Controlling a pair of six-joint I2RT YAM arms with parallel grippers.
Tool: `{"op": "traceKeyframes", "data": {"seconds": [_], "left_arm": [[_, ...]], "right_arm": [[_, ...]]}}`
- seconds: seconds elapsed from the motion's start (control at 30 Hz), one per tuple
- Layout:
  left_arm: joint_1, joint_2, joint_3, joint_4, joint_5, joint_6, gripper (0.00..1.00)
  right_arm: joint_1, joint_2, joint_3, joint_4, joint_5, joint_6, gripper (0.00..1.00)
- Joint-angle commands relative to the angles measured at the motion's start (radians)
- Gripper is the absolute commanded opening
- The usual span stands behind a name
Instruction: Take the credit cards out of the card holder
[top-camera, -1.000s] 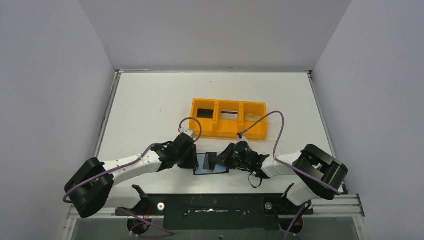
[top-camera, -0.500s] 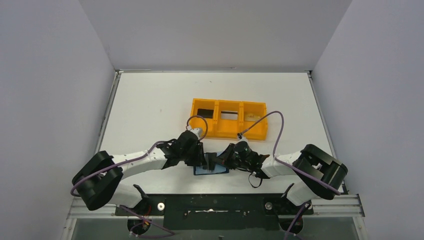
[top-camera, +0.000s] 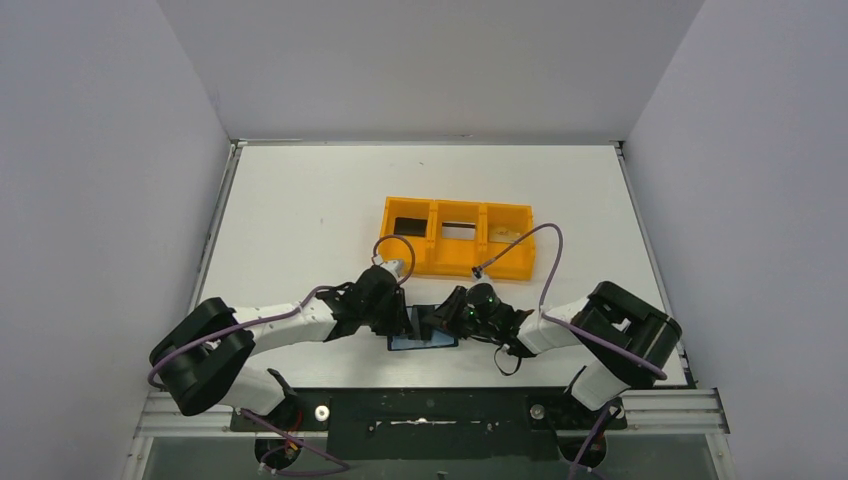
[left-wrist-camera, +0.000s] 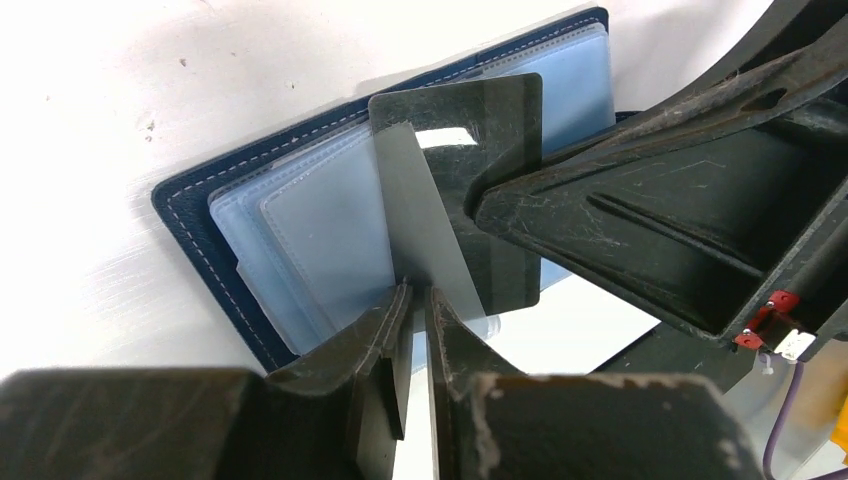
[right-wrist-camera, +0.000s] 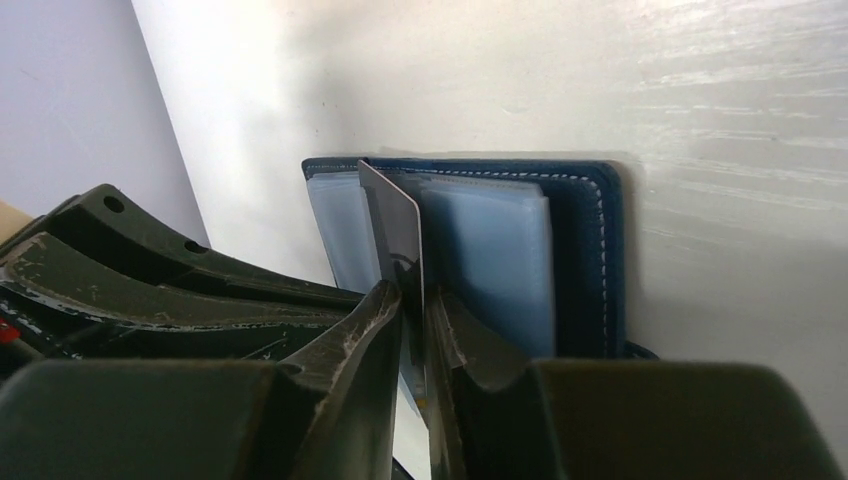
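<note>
I pinch the card (left-wrist-camera: 495, 130) upright in my right gripper to free it from the holder (left-wrist-camera: 185, 200); my left gripper sits narrow beside it.

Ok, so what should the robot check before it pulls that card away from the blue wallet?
1. Card holder lying open and flat: ok.
2. Credit card between the right gripper jaws: ok.
3. Right jaws squeezing it firmly: cannot tell.
4. Left gripper jaws clear of the card: cannot tell.
5. Card fully out of the holder: cannot tell.
</note>
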Motion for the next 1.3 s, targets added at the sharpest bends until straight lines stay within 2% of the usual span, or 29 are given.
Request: {"op": "traceKeyframes", "data": {"seconds": [0.0,0.1,0.17,0.27,0.3,0.57,1.0,1.17,1.27], "left_arm": [[-0.006,0.012,-0.037,-0.038,-0.023,0.01,0.11],[-0.006,-0.002,-0.038,-0.052,-0.039,0.01,0.11],[-0.006,-0.009,-0.038,-0.061,-0.049,0.009,0.11],[-0.006,-0.016,-0.036,-0.066,-0.054,0.01,0.11],[-0.007,-0.017,-0.034,-0.067,-0.055,0.011,0.11],[-0.006,-0.02,-0.027,-0.078,-0.057,0.016,0.11],[0.001,-0.169,0.031,-0.17,-0.142,0.017,0.2],[0.025,-0.224,0.071,-0.247,-0.187,0.041,0.23],[0.079,-0.272,0.086,-0.301,-0.193,0.07,0.27]], "right_arm": [[0.006,0.022,-0.024,0.1,0.012,0.022,0.13],[0.006,-0.013,-0.039,0.065,0.037,0.025,0.14],[0.006,-0.044,-0.039,0.018,0.054,0.019,0.25],[0.005,-0.082,-0.043,-0.017,0.069,0.015,0.29],[0.004,-0.087,-0.046,-0.018,0.07,0.015,0.28],[0.006,-0.095,-0.039,-0.014,0.058,0.004,0.0],[0.008,-0.343,-0.02,-0.295,0.193,-0.059,0.0],[0.011,-0.426,-0.019,-0.317,0.227,-0.098,0.0],[0.024,-0.46,-0.004,-0.316,0.249,-0.142,0.0]]}}
